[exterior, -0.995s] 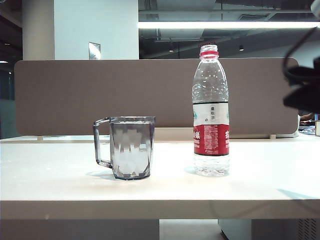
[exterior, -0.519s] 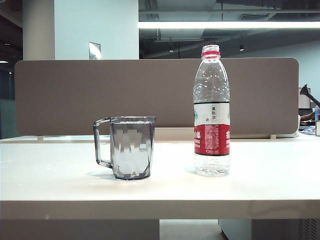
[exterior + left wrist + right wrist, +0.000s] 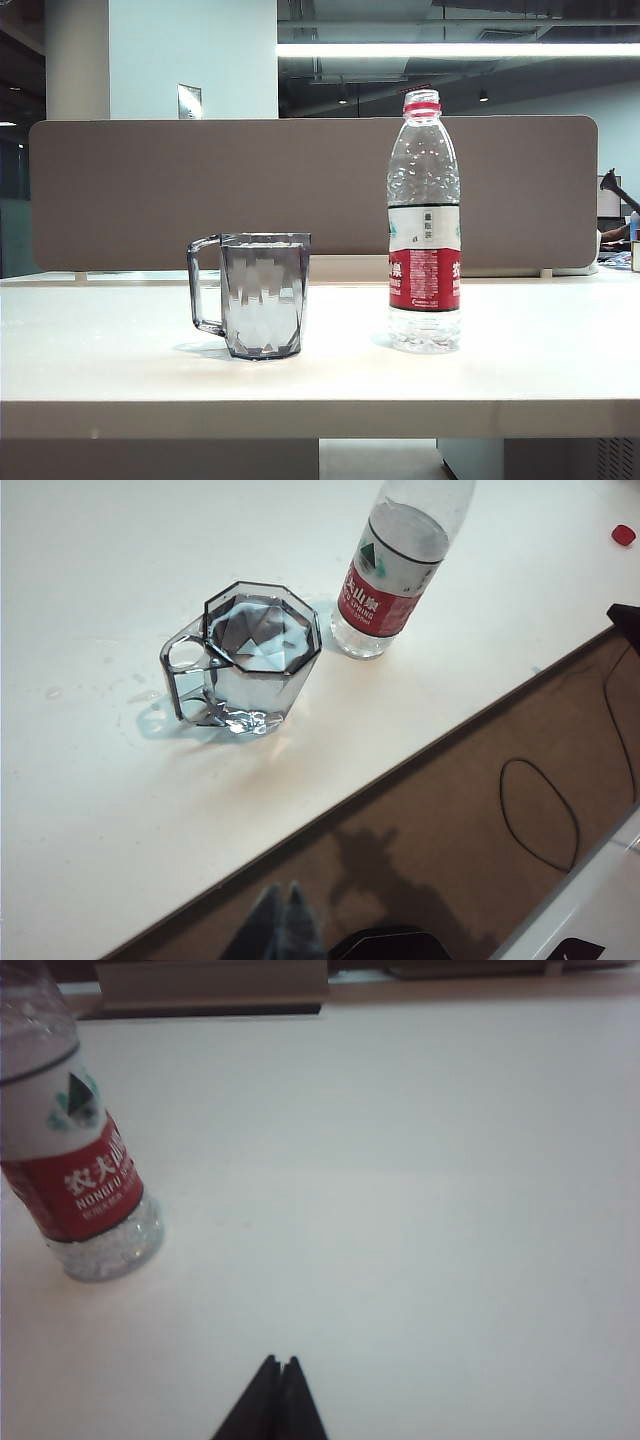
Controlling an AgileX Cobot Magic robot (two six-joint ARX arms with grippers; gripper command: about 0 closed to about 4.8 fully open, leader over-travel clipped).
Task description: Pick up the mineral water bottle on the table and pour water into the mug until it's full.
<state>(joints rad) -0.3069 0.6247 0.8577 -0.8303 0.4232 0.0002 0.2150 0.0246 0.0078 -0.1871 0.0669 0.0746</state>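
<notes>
A long ceiling light [image 3: 450,49] is glowing across the upper right of the frame, running under dark ductwork. A pale pillar [image 3: 150,60] is standing at the upper left, and a small framed sign [image 3: 189,101] is hanging on it (too small to read). At the far right edge, a black, lamp-like shape [image 3: 610,181] is poking up amid clutter that I cannot make out.

From the left wrist camera, a thin black cable [image 3: 540,815] is looping over a brown surface [image 3: 420,820], and a small red cap [image 3: 623,534] is lying alone, well apart from the cable.
</notes>
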